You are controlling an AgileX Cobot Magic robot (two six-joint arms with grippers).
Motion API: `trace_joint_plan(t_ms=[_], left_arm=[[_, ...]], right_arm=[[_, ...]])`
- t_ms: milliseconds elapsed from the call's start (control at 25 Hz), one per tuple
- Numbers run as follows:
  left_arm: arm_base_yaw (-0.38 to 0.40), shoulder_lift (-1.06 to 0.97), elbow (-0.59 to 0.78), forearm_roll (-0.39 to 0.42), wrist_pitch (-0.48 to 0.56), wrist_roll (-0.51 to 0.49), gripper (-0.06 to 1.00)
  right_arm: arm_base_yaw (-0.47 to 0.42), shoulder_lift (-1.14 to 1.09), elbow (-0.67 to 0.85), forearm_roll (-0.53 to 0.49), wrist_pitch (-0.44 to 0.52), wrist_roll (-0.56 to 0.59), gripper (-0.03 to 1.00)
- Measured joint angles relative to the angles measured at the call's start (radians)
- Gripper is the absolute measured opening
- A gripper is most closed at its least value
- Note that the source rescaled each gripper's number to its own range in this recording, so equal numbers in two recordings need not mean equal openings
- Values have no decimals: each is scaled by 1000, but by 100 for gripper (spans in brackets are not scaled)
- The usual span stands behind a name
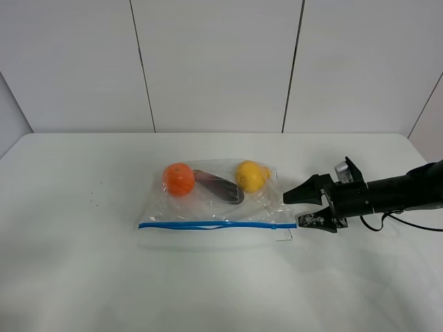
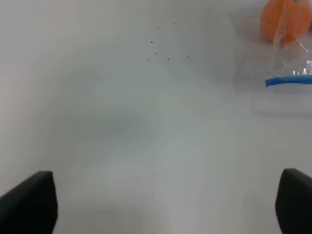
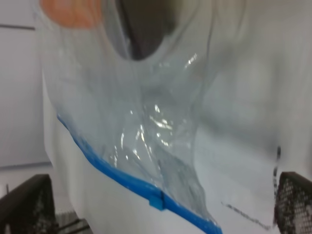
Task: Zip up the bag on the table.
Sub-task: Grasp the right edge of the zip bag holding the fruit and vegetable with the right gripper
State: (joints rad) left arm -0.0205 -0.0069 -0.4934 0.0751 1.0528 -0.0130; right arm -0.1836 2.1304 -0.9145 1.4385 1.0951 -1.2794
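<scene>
The clear bag [image 1: 214, 204] lies flat in the middle of the white table [image 1: 69, 207]. An orange [image 1: 178, 178], a dark eggplant [image 1: 220, 187] and a yellow fruit [image 1: 250, 176] show through it. Its blue zip strip [image 1: 214, 225] runs along the near edge. My right gripper [image 1: 294, 210] is open at the bag's right end, just off the strip's end. The right wrist view shows the strip [image 3: 122, 178] and a small blue slider [image 3: 156, 200] between the open fingers [image 3: 27, 204]. My left gripper [image 2: 168, 195] is open and empty over bare table, left of the bag [image 2: 292, 58]. The left arm is outside the exterior view.
A few tiny dark specks [image 2: 161, 48] mark the table left of the bag. A white panelled wall [image 1: 214, 62] stands behind the table. The right arm [image 1: 394, 194] reaches in low from the right edge, with a thin cable trailing beneath it.
</scene>
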Motion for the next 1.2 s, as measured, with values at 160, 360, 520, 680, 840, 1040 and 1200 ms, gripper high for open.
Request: trace_joint_plan(t_ms=[160, 360, 520, 680, 840, 1040, 1200], left_arm=[[0, 0, 0, 0, 0, 0, 100], [0, 0, 0, 0, 0, 0, 100], [0, 0, 0, 0, 0, 0, 100], [0, 0, 0, 0, 0, 0, 100], [0, 0, 0, 0, 0, 0, 100], [0, 0, 0, 0, 0, 0, 100], [0, 0, 0, 0, 0, 0, 100]], right_arm=[[0, 0, 0, 17, 8, 1, 100], [13, 0, 0, 19, 8, 7, 100], [67, 0, 0, 26, -25, 10, 100], [84, 0, 0, 41, -45, 12, 100], [84, 0, 0, 44, -46, 23, 100], [85, 0, 0, 51, -46, 30, 100], [101, 0, 0, 61, -47, 38, 100]])
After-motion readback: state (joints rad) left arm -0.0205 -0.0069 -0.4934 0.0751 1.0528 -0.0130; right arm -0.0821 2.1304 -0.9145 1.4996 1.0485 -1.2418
